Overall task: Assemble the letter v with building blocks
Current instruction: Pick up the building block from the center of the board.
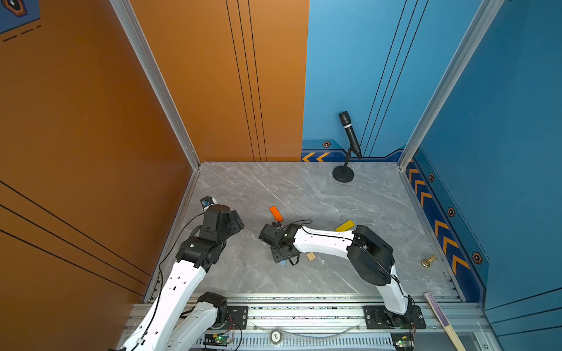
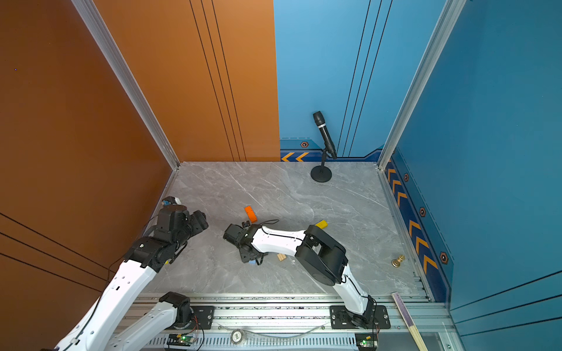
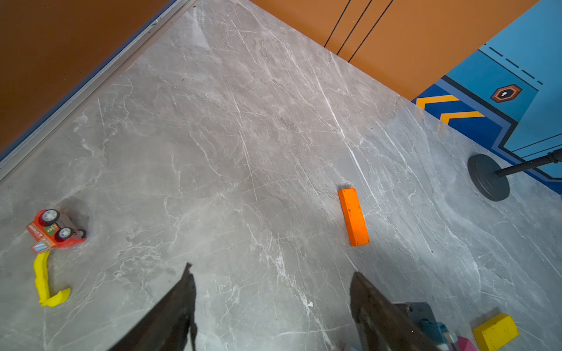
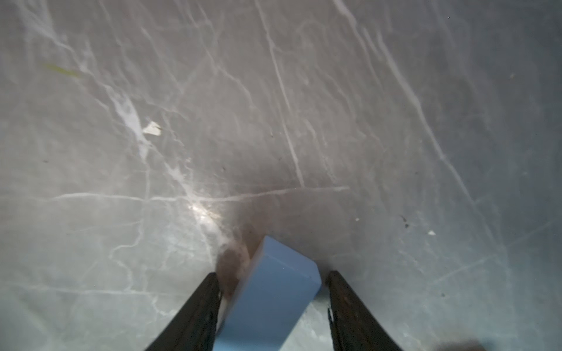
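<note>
Grey marble tabletop (image 1: 304, 188), blocks scattered, no letter v laid out yet. Nearest the rail, the wood block (image 1: 310, 256) lies flat just beside the right wrist, with the brass knob (image 1: 428, 260) well apart by the side wall. The right gripper (image 4: 271, 275) is down at the surface, its jaws straddling the light blue block (image 4: 273, 291). They are not clamped: one finger has a thin gap to the block's corner and the block sits skewed between them. Judged step: grasping this block. To do it well, the wrist should square up so both pads meet the long sides together; otherwise the block will likely twist or squirt out as the jaws close. Then lift clear before moving, since the wood block is close enough to get knocked. A pink sliver (image 3: 465, 345) at the edge of the left wrist view is probably the pink block, mostly hidden. Farther out, the yellow block (image 1: 344, 226) lies partly behind the right arm and the orange block (image 1: 276, 213) just beyond the right wrist, both flat and untouched. The left gripper (image 3: 272, 269) hangs off to the side, jaws spread wide and empty, with a toy truck (image 3: 54, 228) on the tabletop to its left. A microphone (image 1: 349, 133) stands at the far wall, out of the way.
</note>
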You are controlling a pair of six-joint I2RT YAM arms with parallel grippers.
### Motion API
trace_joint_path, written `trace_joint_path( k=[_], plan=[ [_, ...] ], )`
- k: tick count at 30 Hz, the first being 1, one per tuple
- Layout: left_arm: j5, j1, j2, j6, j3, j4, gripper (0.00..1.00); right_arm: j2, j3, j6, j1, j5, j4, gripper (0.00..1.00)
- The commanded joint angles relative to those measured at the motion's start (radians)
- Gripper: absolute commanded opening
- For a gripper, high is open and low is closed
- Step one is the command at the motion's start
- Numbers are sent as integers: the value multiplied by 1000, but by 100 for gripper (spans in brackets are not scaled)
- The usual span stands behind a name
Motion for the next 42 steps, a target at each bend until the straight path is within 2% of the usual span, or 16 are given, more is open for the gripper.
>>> trace_joint_path(
  k=[1,7,14,17,24,38,42],
  plan=[
    [-4,12,-11,12,-11,-13,80,13,19,19,1,15,-76,58],
    [-7,18,-18,14,-13,-14,80,20,25,10,5,11,-92,49],
    [-10,25,-23,12,-15,-12,80,15,39,-22,8,2,-94,27],
    [-9,27,-22,9,-20,-8,80,18,47,-53,6,-2,-93,23],
    [-2,29,-12,4,-31,0,80,15,69,-148,-16,6,-92,22],
    [3,30,3,-6,-49,31,80,34,154,-407,-139,10,-66,22],
    [1,30,3,-12,-56,35,80,43,161,-444,-167,-14,-46,22]
  ],
)
